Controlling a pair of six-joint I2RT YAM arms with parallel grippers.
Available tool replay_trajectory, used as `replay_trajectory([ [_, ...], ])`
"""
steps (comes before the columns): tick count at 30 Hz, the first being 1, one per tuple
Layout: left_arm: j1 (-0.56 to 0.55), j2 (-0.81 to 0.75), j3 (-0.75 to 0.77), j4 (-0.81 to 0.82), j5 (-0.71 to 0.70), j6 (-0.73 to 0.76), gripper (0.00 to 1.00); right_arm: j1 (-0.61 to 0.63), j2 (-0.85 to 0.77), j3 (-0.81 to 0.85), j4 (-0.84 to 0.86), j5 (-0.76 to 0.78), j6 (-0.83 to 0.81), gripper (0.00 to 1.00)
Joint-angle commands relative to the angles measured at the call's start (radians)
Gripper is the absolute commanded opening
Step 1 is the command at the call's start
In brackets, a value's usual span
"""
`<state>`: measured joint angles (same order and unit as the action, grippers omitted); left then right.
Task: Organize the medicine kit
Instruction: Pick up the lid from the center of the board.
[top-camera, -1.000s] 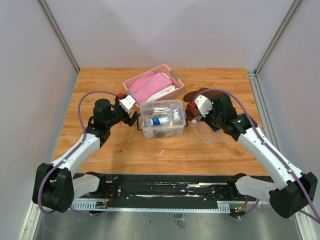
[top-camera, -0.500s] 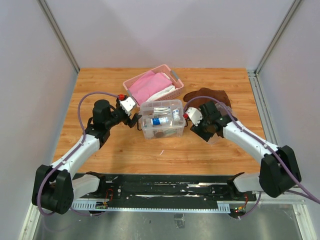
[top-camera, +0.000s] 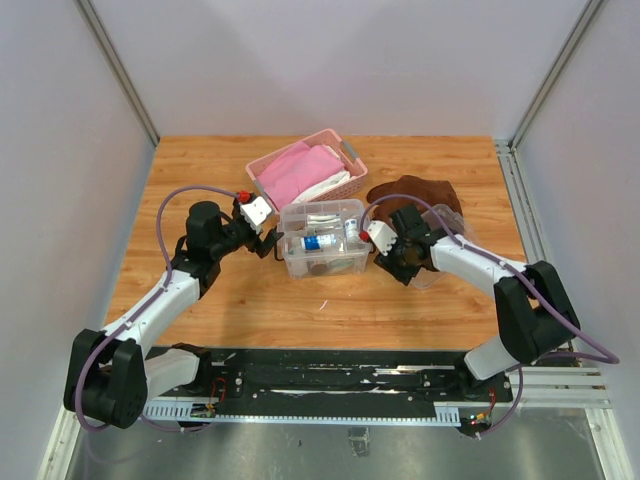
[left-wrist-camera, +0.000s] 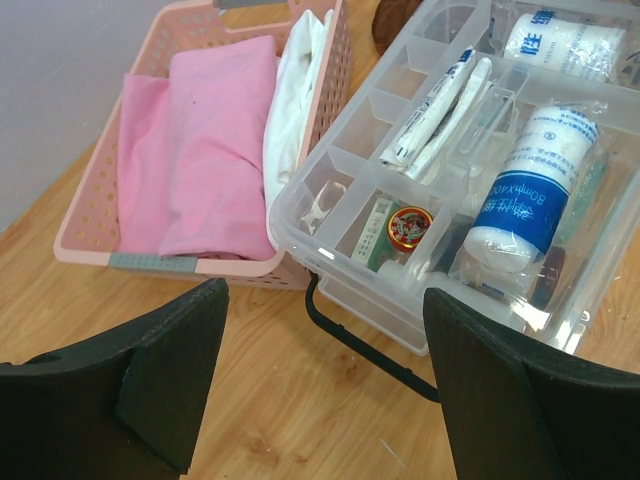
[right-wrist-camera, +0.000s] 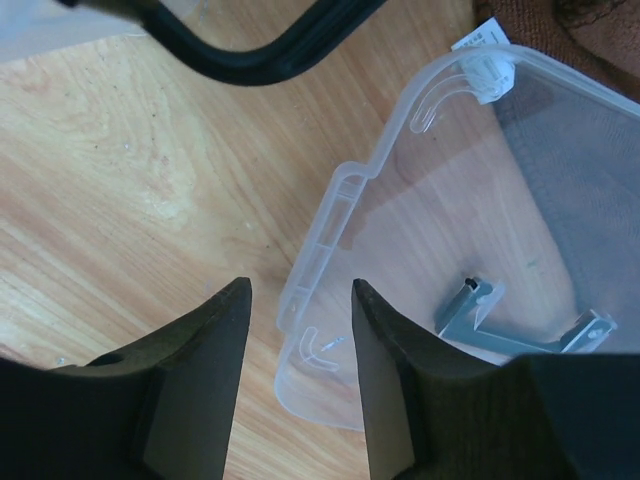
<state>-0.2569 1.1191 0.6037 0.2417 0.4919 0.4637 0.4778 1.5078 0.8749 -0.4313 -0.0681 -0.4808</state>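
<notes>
The medicine kit (top-camera: 322, 240) is a clear box standing open at the table's middle. In the left wrist view its divided tray (left-wrist-camera: 440, 160) holds white rolls, tubes and a small round tin. A dark handle (left-wrist-camera: 372, 348) hangs at its near end. My left gripper (top-camera: 268, 240) (left-wrist-camera: 325, 295) is open wide just left of the box, with only table and the handle between its fingers. The clear lid (top-camera: 428, 268) (right-wrist-camera: 480, 190) lies flat to the right of the box. My right gripper (top-camera: 396, 262) (right-wrist-camera: 300, 288) is open over the lid's near edge, with the rim in the gap.
A pink slatted basket (top-camera: 305, 172) (left-wrist-camera: 95, 215) with pink and white cloth stands just behind the box. A brown cloth (top-camera: 415, 192) (right-wrist-camera: 565, 30) lies behind the lid. The box's dark handle (right-wrist-camera: 255, 55) crosses the top of the right wrist view.
My right arm has swung in leftward and down over the lid, and its jaws have gone from shut to open. The left arm has stayed still.
</notes>
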Motion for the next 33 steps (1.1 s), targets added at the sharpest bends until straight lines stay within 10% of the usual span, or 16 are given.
replay_trajectory([
  [1, -0.001, -0.009, -0.012, 0.034, 0.012, 0.006, 0.83, -0.03, 0.027, -0.012, 0.025, -0.062, -0.019, 0.44],
  [33, -0.001, -0.019, -0.021, 0.034, 0.007, 0.007, 0.83, -0.172, -0.048, -0.155, 0.175, -0.124, -0.091, 0.19],
])
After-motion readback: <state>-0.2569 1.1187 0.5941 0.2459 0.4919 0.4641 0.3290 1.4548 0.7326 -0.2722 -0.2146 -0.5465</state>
